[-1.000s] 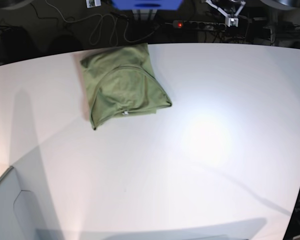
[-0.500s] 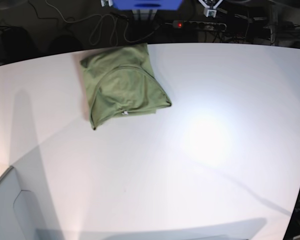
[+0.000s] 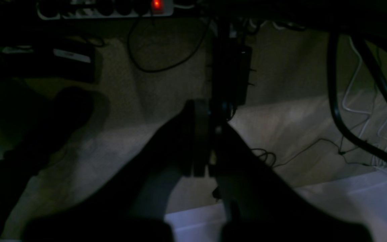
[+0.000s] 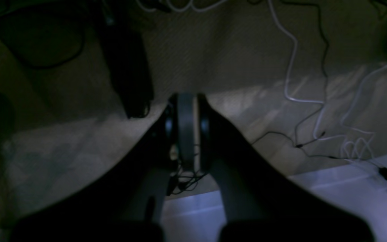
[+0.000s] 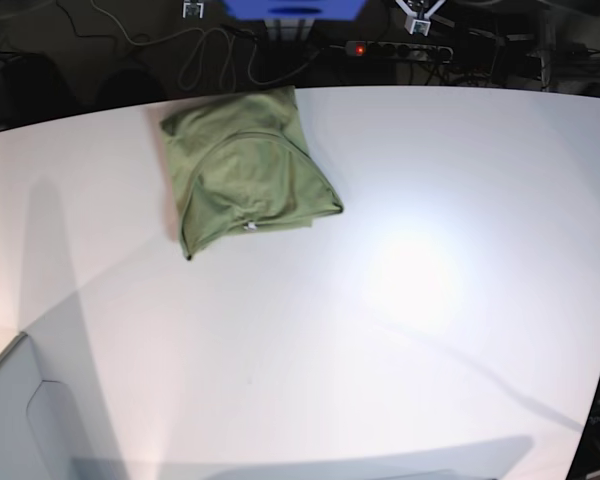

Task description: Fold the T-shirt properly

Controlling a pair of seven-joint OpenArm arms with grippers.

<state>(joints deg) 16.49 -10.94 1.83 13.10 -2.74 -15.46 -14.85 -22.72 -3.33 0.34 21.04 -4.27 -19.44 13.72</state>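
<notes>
White table [image 5: 430, 300] bears only the folded T-shirt [image 5: 245, 175].

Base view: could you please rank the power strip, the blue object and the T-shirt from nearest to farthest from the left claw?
1. Power strip: just below the left claw, at the top, right of centre.
2. Blue object: top centre, off to the claw's side.
3. T-shirt: lying on the table, in its far-left part.
</notes>
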